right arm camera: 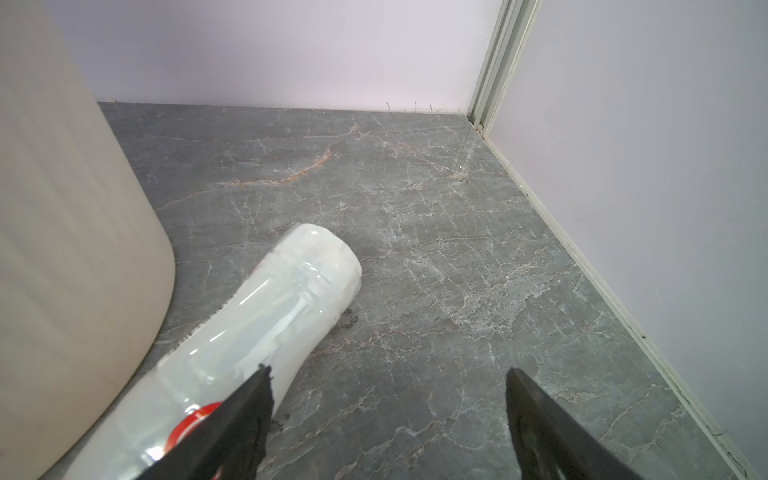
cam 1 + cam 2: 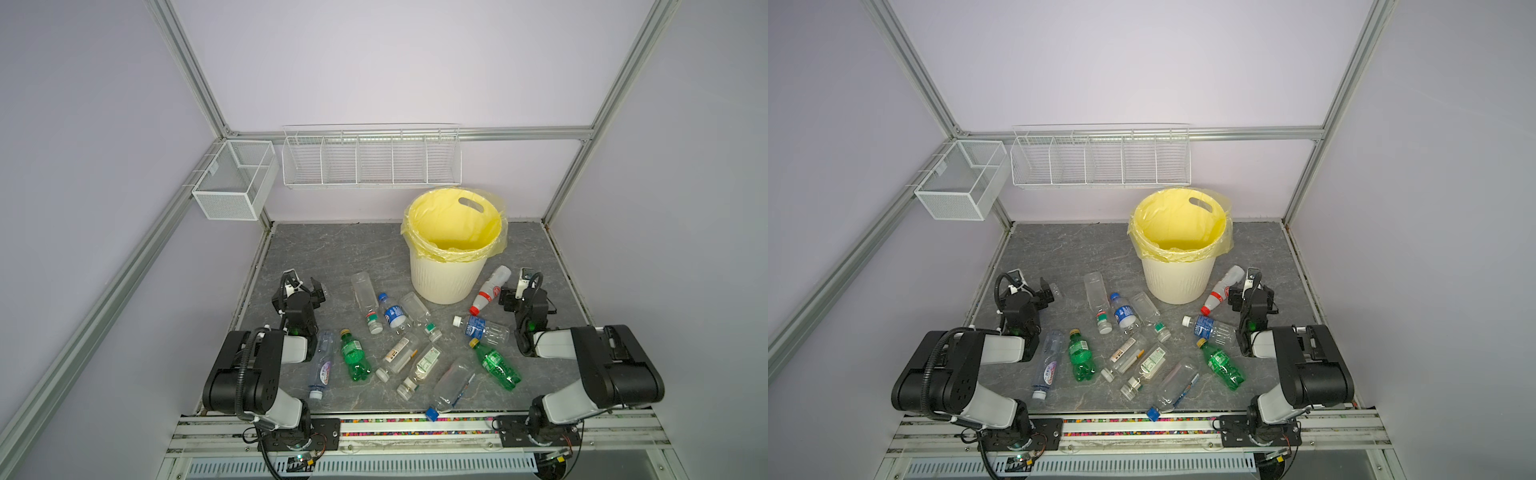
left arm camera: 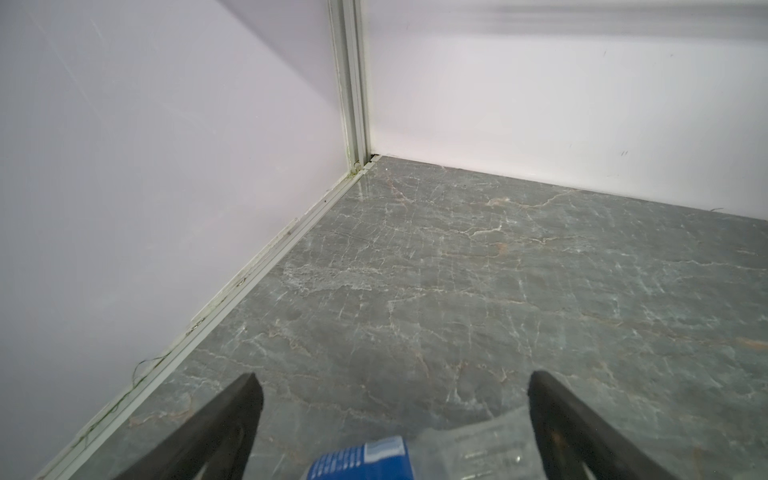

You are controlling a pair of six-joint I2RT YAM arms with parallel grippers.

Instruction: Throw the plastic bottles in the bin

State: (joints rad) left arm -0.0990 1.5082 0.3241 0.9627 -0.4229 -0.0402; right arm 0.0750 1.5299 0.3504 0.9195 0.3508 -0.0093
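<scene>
12 plastic bottles (image 2: 399,353), loose on grey marbled surface (image 2: 332,249), in front of and beside yellow-lined bin (image 2: 440,282). Left jaws wide open, blue-labelled bottle (image 3: 361,457) between them. Right jaws wide open, empty, just beside red-labelled bottle (image 1: 266,316) near bin's base.

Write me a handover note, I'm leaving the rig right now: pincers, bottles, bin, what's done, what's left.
Left pincer: open, a blue-labelled bottle between its jaws, apparently not gripped.
Right pincer: open, empty, beside the red-labelled bottle by the bin.
Other bottles: lying on the table in front of the bin.
Done: no bottle shows in the bin.
To do: every bottle into the bin.
</scene>
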